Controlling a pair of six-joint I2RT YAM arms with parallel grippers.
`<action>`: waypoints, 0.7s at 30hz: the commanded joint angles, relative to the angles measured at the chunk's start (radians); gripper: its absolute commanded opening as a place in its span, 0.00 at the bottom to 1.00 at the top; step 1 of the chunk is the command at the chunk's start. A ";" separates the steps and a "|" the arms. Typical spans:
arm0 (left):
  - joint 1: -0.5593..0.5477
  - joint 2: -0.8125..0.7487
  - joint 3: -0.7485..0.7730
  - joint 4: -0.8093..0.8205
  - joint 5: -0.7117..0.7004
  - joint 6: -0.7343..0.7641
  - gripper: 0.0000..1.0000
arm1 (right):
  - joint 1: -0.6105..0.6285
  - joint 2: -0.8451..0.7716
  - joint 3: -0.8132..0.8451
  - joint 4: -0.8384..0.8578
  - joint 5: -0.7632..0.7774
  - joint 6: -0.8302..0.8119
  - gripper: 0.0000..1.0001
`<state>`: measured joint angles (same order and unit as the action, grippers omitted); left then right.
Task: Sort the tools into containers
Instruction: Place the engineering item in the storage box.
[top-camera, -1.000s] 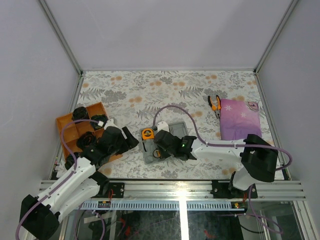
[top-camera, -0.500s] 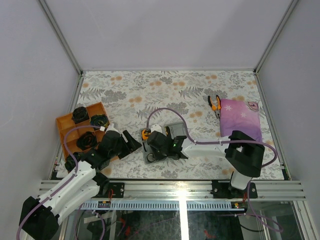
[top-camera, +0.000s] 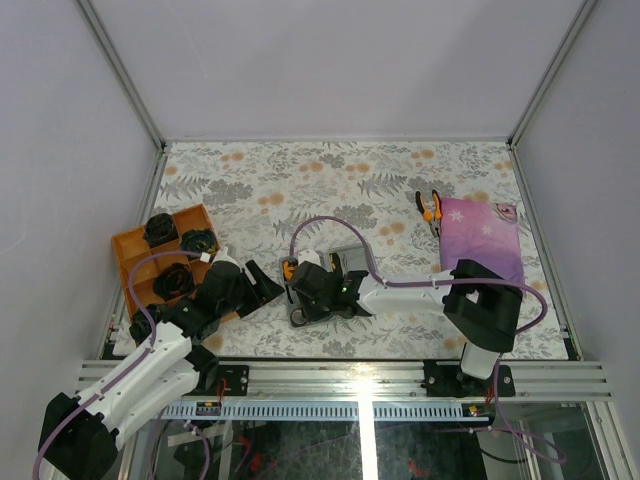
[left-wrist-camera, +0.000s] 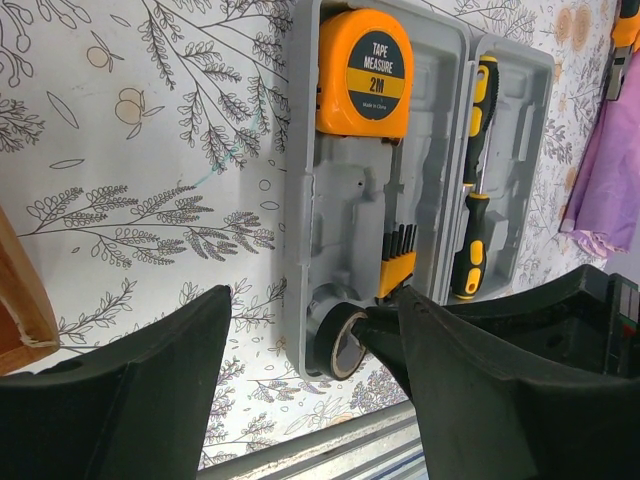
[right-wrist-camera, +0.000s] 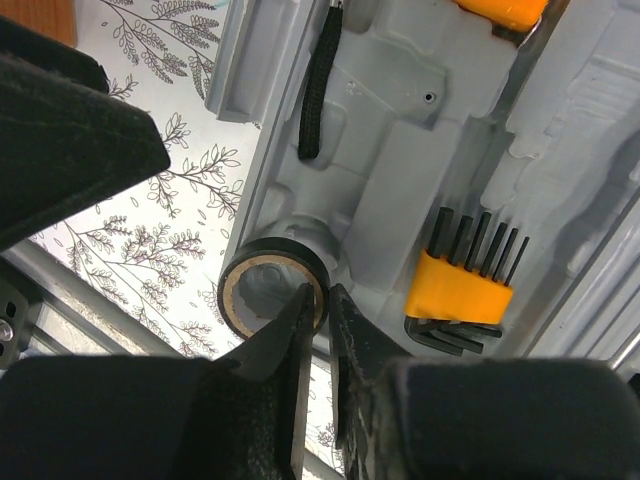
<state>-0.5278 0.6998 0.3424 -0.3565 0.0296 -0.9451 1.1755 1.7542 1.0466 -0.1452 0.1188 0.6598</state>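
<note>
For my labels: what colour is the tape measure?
The tape measure is orange with a black round label; clearest in the left wrist view.

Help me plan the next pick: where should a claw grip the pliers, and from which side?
Probably across the orange handles of the pliers, from straight above: they lie flat on the table, close beside the purple cloth, leaving little room sideways.

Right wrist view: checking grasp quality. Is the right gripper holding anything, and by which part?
The right gripper pinches the small black tape ring by its wall, one of its fingers inside the hole, one outside.
</note>
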 joint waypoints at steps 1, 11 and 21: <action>-0.003 -0.007 -0.010 0.054 0.010 0.001 0.66 | 0.006 0.013 0.047 -0.011 0.022 0.011 0.17; -0.004 0.008 -0.010 0.062 0.016 0.005 0.66 | 0.006 0.030 0.065 -0.030 0.072 0.017 0.20; -0.004 0.015 -0.013 0.067 0.016 0.006 0.66 | 0.006 0.023 0.068 -0.044 0.072 0.015 0.26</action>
<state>-0.5278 0.7139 0.3401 -0.3504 0.0380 -0.9451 1.1763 1.7824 1.0798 -0.1753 0.1635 0.6670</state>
